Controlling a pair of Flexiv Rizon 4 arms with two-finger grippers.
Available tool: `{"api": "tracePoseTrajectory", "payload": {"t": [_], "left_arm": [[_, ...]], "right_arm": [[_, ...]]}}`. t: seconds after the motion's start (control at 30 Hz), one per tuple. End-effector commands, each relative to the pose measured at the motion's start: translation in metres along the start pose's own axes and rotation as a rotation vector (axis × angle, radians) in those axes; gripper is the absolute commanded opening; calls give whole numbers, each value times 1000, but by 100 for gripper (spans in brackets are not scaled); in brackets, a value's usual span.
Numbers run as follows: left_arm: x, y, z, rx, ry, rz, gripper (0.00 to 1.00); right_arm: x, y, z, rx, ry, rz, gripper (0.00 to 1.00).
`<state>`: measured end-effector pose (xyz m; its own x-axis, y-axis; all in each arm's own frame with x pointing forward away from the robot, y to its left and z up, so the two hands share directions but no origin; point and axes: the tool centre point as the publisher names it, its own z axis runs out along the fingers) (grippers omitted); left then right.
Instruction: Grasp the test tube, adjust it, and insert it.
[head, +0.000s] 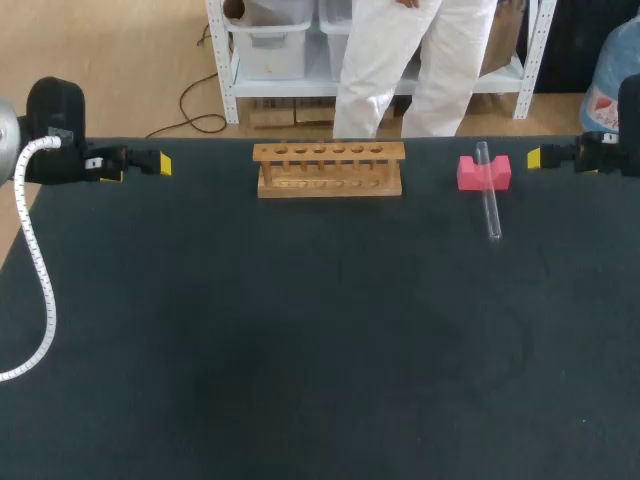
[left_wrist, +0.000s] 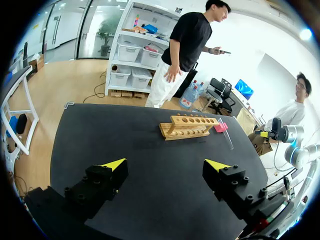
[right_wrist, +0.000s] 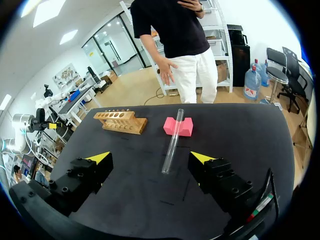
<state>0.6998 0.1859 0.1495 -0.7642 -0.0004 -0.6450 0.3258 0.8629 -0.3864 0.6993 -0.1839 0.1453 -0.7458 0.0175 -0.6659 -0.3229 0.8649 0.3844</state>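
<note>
A clear glass test tube (head: 489, 195) lies with its far end propped on a pink block (head: 484, 172) and its near end on the black table. The wooden rack (head: 329, 169) with a row of holes stands at the back middle. My right gripper (head: 545, 157) hovers open at the table's right edge, just right of the block; ahead of it lie the test tube (right_wrist: 172, 141), the block (right_wrist: 178, 126) and the rack (right_wrist: 120, 121). My left gripper (head: 148, 163) is open at the far left, well away from the rack (left_wrist: 189, 126); the tube (left_wrist: 226, 134) lies beyond.
The black table (head: 300, 330) stretches bare in front of the rack. A white corrugated cable (head: 38, 270) hangs from my left arm along the left edge.
</note>
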Motion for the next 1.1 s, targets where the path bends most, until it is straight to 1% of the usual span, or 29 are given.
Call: {"api": "tracePoseTrajectory", "payload": {"t": [0.03,0.8,0.83,0.87,0.9,0.97,1.0,1.03,1.1], "left_arm": [[-1,-2,0,-8,5,-2,100],[-1,-1,0,-7,2,3,100],[-2,1,1,22,18,5,100],[-4,3,1,47,17,9,100],[-5,4,1,65,6,40,100],[-8,8,0,132,15,80,100],[-10,9,0,148,-7,121,100],[-12,10,-1,191,-4,163,100],[-17,13,-3,244,-17,229,100]], "right_arm": [[0,2,-1,11,1,0,100],[0,2,-1,11,1,0,100],[0,2,-1,11,1,0,100],[0,2,-1,11,1,0,100],[0,2,-1,11,1,0,100],[0,2,-1,11,1,0,100],[0,2,-1,11,1,0,100],[0,2,-1,11,1,0,100],[0,2,-1,11,1,0,100]]}}
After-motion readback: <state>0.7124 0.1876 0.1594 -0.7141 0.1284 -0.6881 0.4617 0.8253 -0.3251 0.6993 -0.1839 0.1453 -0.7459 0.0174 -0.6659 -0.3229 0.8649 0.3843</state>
